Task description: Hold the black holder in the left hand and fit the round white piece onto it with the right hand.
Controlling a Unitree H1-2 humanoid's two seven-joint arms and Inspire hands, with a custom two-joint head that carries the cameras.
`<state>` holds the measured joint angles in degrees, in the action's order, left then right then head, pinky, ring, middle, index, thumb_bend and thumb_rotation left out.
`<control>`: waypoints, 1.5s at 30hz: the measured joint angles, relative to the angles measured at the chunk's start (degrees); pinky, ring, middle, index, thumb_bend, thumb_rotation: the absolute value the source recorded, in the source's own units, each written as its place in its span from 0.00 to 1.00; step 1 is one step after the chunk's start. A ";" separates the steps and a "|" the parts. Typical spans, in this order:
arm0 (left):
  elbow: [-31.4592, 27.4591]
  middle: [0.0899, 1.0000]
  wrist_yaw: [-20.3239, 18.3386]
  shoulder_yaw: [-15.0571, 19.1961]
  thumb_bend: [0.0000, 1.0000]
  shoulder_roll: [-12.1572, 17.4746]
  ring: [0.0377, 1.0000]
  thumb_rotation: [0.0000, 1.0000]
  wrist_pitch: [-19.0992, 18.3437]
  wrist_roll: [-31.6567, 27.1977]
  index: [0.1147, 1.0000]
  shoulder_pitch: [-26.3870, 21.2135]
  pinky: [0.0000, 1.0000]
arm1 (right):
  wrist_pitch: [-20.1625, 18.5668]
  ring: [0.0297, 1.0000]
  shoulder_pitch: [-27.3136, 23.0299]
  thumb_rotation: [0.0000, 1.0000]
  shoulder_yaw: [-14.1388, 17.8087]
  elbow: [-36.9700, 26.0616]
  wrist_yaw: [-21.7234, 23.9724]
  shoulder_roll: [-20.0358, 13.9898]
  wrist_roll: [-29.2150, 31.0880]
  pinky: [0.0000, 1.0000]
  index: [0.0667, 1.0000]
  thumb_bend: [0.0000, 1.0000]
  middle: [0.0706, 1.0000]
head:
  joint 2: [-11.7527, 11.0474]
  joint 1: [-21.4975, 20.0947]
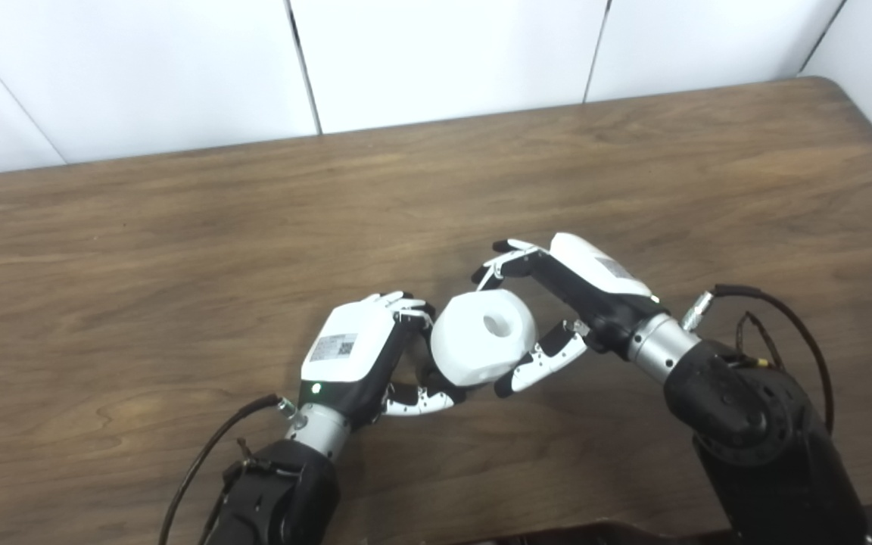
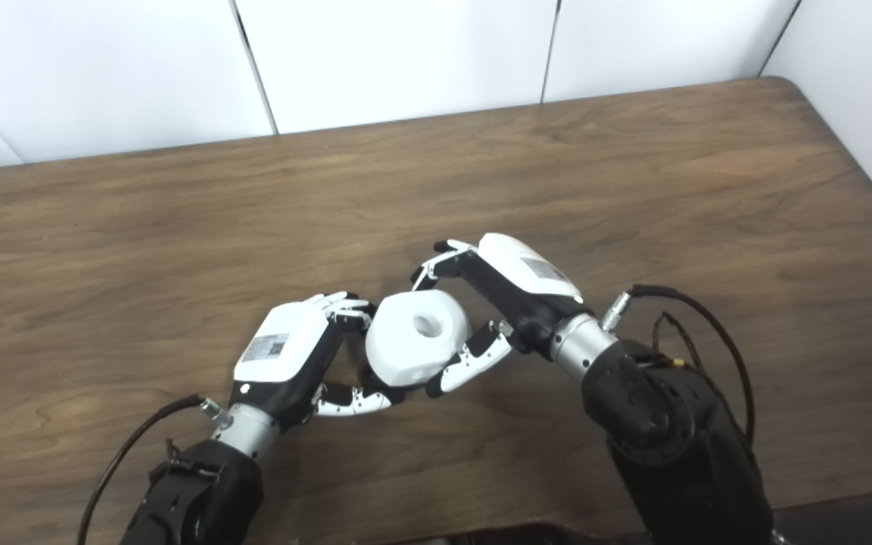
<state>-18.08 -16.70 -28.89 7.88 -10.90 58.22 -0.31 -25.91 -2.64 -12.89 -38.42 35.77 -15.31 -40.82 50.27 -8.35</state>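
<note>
The round white piece [image 1: 483,337], with a hole in its upper face, sits between both hands above the wooden tabletop [image 1: 179,227], toward the near edge and roughly midway between the left and right edges. The right hand [image 1: 565,295] pinches it, fingers [image 1: 508,257] curled over its far side and thumb against its near side. The left hand [image 1: 356,348] is closed at the piece's left side; something black shows under the piece, but what that hand grips cannot be told.
</note>
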 measured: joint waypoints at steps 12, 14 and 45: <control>0.31 0.77 0.18 -0.27 0.52 -0.23 0.88 0.06 0.03 0.29 0.42 -0.27 0.90 | -0.32 0.93 -2.27 0.13 -1.75 -0.02 1.47 -1.67 -0.46 0.82 0.44 0.52 0.76 | -0.09 0.18; 0.37 0.77 0.18 -0.33 0.52 -0.30 0.88 0.06 0.03 0.32 0.42 -0.33 0.90 | -0.47 0.93 -2.75 0.13 -1.85 -0.02 2.12 -2.04 -0.62 0.82 0.44 0.52 0.76 | -0.09 0.44; 0.80 0.77 0.21 -0.81 0.52 -1.10 0.87 0.06 -0.77 0.82 0.42 -0.66 0.89 | 0.40 0.93 -6.62 0.13 -3.46 -0.07 8.47 -3.97 -6.04 0.87 0.45 0.52 0.75 | 0.26 1.14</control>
<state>-17.28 -16.49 -29.70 6.78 -11.67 59.03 -0.97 -25.52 -9.25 -16.35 -38.49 44.24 -19.29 -46.86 50.54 -7.21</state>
